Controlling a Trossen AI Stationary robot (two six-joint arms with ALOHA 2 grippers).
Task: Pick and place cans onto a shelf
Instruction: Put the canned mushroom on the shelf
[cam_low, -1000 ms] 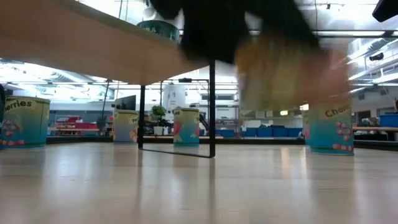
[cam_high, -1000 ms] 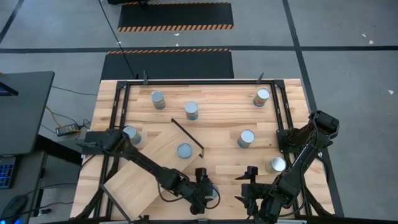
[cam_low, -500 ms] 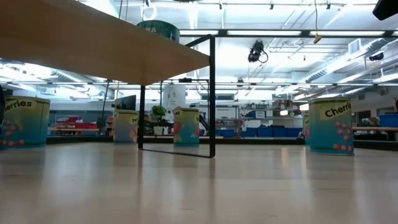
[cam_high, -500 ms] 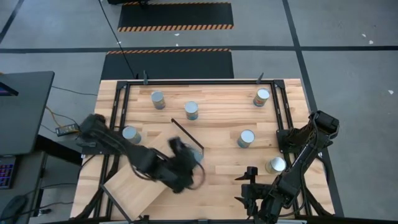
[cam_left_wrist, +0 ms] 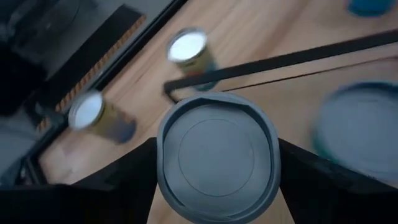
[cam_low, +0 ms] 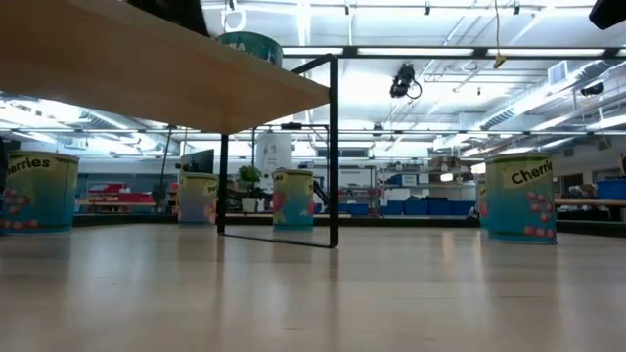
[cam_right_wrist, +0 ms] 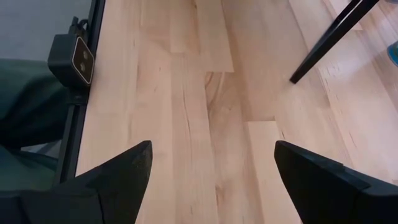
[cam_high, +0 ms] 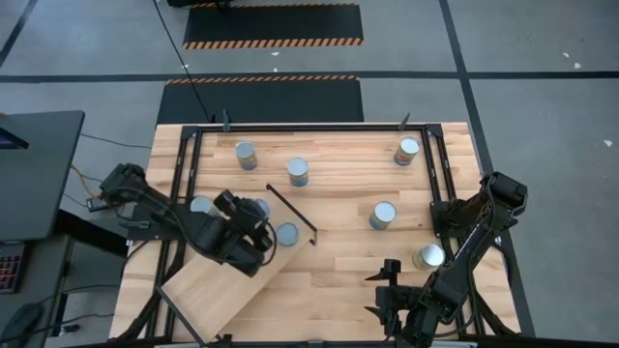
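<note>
The left gripper [cam_high: 253, 235], clamped around a can [cam_left_wrist: 216, 155], has swung over the shelf [cam_high: 218, 275], ready to set it down.

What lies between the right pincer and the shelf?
Only bare tabletop. The right pincer stands open, apart from the shelf, as the high and right wrist views show.
</note>
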